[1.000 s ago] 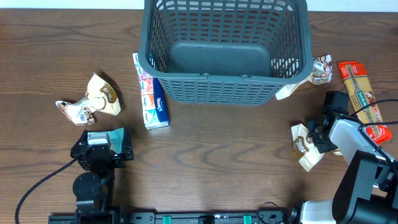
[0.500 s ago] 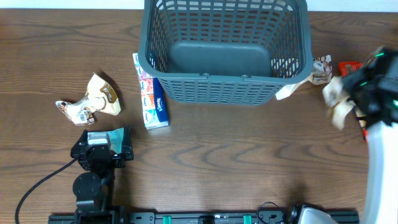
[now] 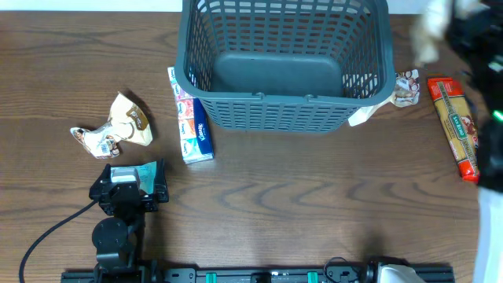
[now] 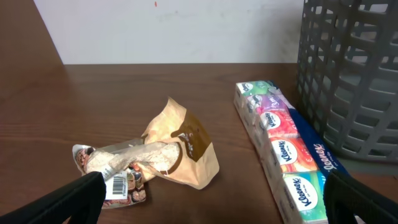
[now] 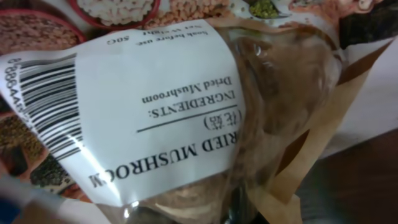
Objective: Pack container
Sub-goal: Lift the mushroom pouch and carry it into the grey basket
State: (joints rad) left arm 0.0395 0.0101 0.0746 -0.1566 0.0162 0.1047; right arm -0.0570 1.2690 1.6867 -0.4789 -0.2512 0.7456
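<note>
Container [image 3: 283, 63]: sitting upright at the far middle of the table [image 3: 275, 212], rim up, solid base in plain view from overhead. A strip of Kleenex tissue packs [image 3: 191, 118] is lying along its left wall, just beside it. At its right front corner we are seeing a small printed packet [image 3: 405, 86] and a beige scrap [image 3: 365, 115] touching the lattice.

Right gripper [image 3: 449, 23]: hanging above the table off the container's far right corner, arm showing as a blur. It is clenching a dried mushroom packet [image 3: 429, 33], whose label is filling the wrist view [image 5: 161, 112]; fingers hidden there. A long red pasta packet [image 3: 454, 130] is lying on the wood beneath the arm.

Left gripper [image 3: 130, 174]: resting low near the front left, pointing away from us, fingers spread wide and grasping nothing [image 4: 212, 183]. A crumpled tan packet [image 4: 155, 155] is lying just ahead of it.
</note>
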